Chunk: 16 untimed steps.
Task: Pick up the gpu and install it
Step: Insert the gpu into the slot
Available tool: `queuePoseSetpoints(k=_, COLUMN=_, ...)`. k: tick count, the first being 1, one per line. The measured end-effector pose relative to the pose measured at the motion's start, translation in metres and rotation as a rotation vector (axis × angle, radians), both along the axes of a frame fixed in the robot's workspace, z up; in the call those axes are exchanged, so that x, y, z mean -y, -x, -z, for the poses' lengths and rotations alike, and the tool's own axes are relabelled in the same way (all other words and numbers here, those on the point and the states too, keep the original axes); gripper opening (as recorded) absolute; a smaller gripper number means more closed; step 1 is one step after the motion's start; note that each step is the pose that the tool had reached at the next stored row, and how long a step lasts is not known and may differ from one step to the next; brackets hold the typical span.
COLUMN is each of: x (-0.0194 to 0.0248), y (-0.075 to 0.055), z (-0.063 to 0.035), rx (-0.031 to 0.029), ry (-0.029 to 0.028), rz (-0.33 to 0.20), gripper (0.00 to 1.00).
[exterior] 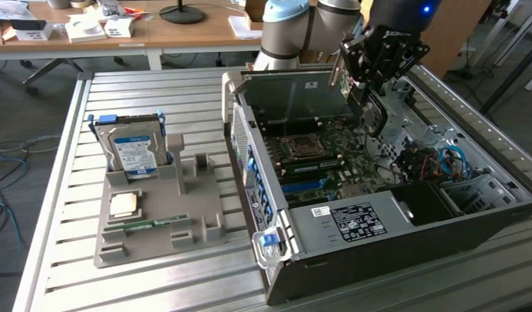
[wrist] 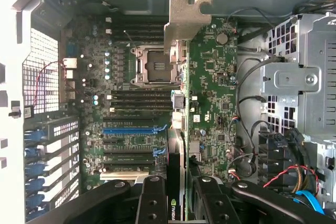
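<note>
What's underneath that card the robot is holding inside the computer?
Below the gpu lies the green motherboard, with its processor socket and a blue slot off to one side. The strip straight beneath the card is covered.

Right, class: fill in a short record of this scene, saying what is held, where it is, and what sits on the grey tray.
held: gpu, edge-on, bracket end away from the jaws
jaws: shut on the gpu
place: over the open computer case, above the motherboard
tray: hard drive upright, memory stick standing on its long edge
</note>
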State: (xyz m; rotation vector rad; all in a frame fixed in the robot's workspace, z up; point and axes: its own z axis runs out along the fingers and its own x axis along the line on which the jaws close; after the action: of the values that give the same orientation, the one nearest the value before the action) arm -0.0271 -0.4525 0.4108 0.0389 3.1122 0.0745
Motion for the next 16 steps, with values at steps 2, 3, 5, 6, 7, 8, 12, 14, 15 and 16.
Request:
queuePoseSetpoints(k=2, x=0.0, y=0.0, z=0.0, rx=0.0, ry=0.0, rz=-0.012, gripper=0.26)
queuePoseSetpoints(k=3, x=0.0, y=0.0, z=0.0001, rx=0.0, ry=-0.0001, rz=-0.024, gripper=0.26)
queuePoseSetpoints(k=5, x=0.0, y=0.0, z=0.0001, rx=0.0, ry=-0.0001, rz=-0.05, gripper=0.26)
queuePoseSetpoints(k=6, x=0.0, y=0.0, z=0.0, rx=0.0, ry=0.0001, rz=-0.064, gripper=0.26)
queuePoseSetpoints(k=7, x=0.0, y=0.0, z=0.0, rx=0.0, ry=0.0002, rz=-0.081, gripper=0.26)
queuePoseSetpoints(k=8, x=0.0, y=0.0, z=0.0001, rx=0.0, ry=0.0003, rz=-0.098, gripper=0.26)
queuePoseSetpoints(k=12, x=0.0, y=0.0, z=0.0002, rx=0.0, ry=0.0004, rz=-0.17, gripper=0.26)
queuePoseSetpoints(k=14, x=0.0, y=0.0, z=0.0003, rx=-0.0001, ry=0.0005, rz=-0.207, gripper=0.26)
queuePoseSetpoints(k=15, x=0.0, y=0.0, z=0.0003, rx=-0.0001, ry=0.0005, rz=-0.225, gripper=0.26)
queuePoseSetpoints(k=16, x=0.0, y=0.0, z=0.0004, rx=-0.0001, ry=0.0005, rz=-0.243, gripper=0.26)
